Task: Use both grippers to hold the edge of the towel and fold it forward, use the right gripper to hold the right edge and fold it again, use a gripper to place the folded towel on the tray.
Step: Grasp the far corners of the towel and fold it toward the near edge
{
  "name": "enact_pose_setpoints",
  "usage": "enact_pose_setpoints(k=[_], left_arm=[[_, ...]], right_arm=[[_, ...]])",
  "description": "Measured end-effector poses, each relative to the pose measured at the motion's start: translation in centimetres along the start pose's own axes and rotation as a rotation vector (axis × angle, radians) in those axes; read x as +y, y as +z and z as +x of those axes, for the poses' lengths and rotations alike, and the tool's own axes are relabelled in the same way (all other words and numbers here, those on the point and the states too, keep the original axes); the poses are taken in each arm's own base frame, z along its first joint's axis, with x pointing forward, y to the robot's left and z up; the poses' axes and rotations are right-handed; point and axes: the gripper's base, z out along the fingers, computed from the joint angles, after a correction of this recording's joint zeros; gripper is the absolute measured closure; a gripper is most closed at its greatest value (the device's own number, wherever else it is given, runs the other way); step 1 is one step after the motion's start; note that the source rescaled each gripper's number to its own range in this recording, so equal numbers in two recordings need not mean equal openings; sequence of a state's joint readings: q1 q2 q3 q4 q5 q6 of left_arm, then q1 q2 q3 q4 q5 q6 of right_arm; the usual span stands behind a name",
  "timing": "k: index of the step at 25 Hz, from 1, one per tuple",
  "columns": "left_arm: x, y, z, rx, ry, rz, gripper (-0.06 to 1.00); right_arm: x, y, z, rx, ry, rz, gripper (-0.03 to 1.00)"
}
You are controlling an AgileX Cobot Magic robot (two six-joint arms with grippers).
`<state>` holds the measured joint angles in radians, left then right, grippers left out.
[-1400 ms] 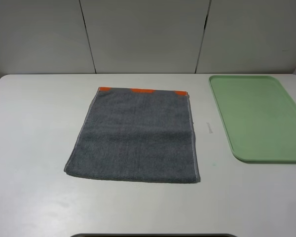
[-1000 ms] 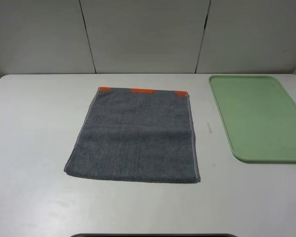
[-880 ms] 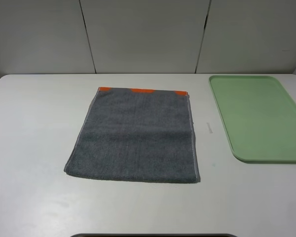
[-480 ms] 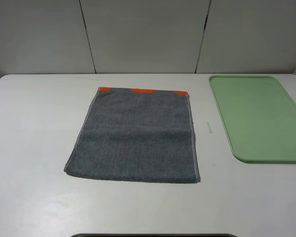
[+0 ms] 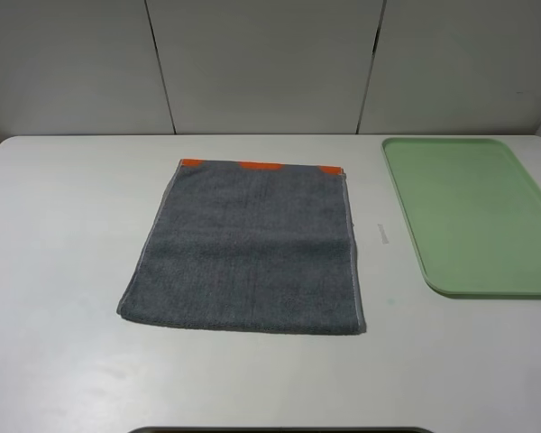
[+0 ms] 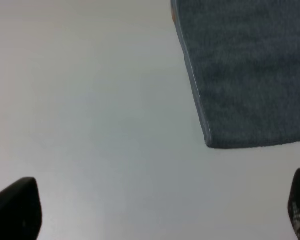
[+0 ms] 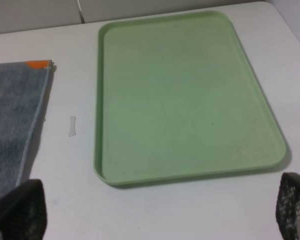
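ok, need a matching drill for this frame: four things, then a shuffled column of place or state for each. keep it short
Things:
1. towel
2. tray
3. orange band
4. left gripper

Place or state:
A. jaws open, nothing between them
B. pale green, to the right of the towel
C. dark grey, lying flat on the table
D. along the towel's far edge

Pairs: 1-C, 2-B, 3-D, 4-A

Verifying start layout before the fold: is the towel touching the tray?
Apart. The exterior high view shows bare table between the towel and the left rim of the tray; the right wrist view shows the same gap.
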<state>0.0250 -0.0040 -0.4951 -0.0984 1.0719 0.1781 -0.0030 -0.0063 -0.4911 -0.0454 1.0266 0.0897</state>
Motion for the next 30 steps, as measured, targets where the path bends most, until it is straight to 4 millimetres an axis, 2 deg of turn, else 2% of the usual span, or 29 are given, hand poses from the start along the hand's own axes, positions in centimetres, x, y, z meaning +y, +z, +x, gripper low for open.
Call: enact_pose_setpoints(k=[6, 17, 24, 30], left_arm=[[-0.6, 0.0, -0.1, -0.011, -0.024, 0.063, -0.06], [-0.6, 0.3, -0.4, 0.021, -0.033, 0.077, -0.06], [0.0, 2.2, -3.2, 0.207, -0.01, 0.105, -0.06], [0.5, 3.3, -5.9, 0.28, 0.139, 0.144, -0.06]], right_arm=[[0.0, 0.0, 0.0, 0.0, 0.0, 0.0, -0.03], [0.0, 0.0, 0.0, 0.0, 0.0, 0.0, -0.03], [0.1, -0.4, -0.5, -0.028, 0.005, -0.01, -0.03], [0.5, 0.6, -2.9, 0.024, 0.018, -0.03, -0.03]])
